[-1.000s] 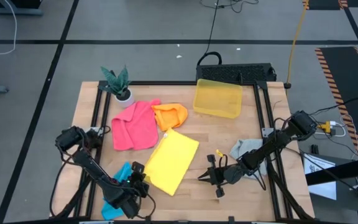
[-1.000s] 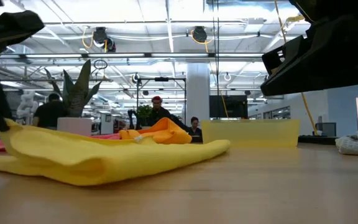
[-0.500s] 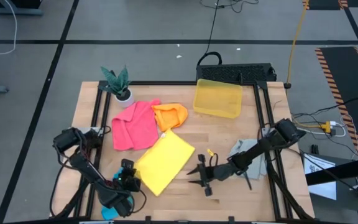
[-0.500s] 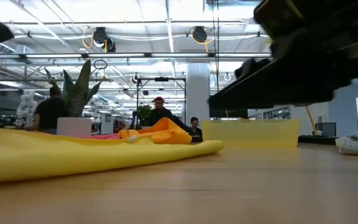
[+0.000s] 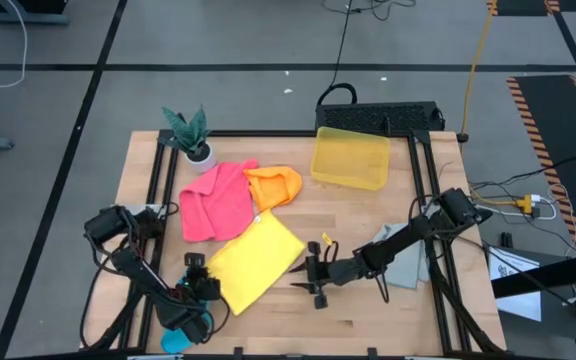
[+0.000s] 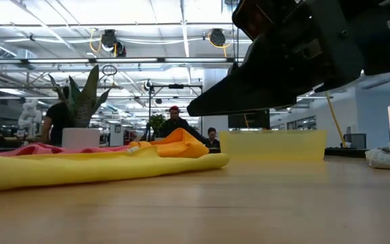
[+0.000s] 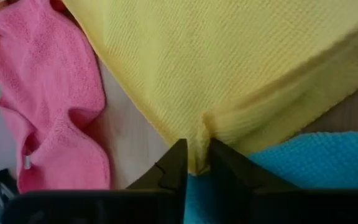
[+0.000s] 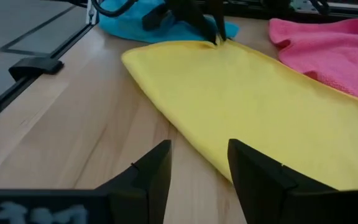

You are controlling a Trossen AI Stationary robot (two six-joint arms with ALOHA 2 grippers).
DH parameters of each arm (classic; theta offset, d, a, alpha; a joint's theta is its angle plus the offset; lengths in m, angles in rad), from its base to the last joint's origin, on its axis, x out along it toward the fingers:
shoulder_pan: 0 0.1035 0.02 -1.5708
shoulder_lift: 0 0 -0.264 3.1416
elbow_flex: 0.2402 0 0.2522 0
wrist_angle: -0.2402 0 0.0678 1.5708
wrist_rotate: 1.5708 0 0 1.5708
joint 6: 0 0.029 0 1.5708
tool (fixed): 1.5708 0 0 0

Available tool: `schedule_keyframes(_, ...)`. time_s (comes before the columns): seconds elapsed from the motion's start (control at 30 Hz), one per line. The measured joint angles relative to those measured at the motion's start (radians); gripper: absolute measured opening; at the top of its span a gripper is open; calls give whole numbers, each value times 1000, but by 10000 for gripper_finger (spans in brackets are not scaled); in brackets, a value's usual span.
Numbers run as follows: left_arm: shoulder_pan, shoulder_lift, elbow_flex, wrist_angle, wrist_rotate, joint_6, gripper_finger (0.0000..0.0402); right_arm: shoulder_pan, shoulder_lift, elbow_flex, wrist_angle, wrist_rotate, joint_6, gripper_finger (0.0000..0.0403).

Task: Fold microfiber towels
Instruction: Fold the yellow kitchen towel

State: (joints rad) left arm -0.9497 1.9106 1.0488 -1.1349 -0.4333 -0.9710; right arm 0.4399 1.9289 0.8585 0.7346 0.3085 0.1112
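Observation:
The yellow towel (image 5: pixel 253 262) lies flat and slanted at the table's near middle, its left corner over the blue towel (image 7: pixel 303 162). My left gripper (image 5: pixel 200 287) is at that corner, opening around the yellow cloth. Just right of the yellow towel's near edge (image 8: pixel 185 134), my right gripper (image 5: pixel 310 285) stands open and low, nothing between its fingers. The pink towel (image 5: pixel 216 200) and the orange towel (image 5: pixel 273 186) lie crumpled at the far left. The grey towel (image 5: pixel 405 260) rests at the right edge under my right arm. My left gripper has the yellow towel's near-left edge (image 7: pixel 197 134) between its two fingers, where the cloth bunches into a small fold. The fingers slant down from the table's near-left side. The rest of the towel lies slack on the table and on the blue towel.
A translucent yellow bin (image 5: pixel 350 157) stands at the far middle, a small potted plant (image 5: pixel 190 135) at the far left corner. Black frame rails run along the table's left and right sides. Bare wood lies between the yellow towel and the bin.
My left gripper has moved toward the table's left edge, dragging the yellow towel that way; the towel now lies flatter. My right gripper has opened and travelled left toward the yellow towel's near right edge.

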Motion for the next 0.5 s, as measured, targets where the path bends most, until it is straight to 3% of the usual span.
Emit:
schedule_keyframes(0.23,-1,-105,34,-166,38,-42,101,-38,14,43,-2,-31,62,148)
schedule_keyframes(0.5,-24,-256,34,-245,87,-265,103,-83,142,168,-9,-48,72,147)
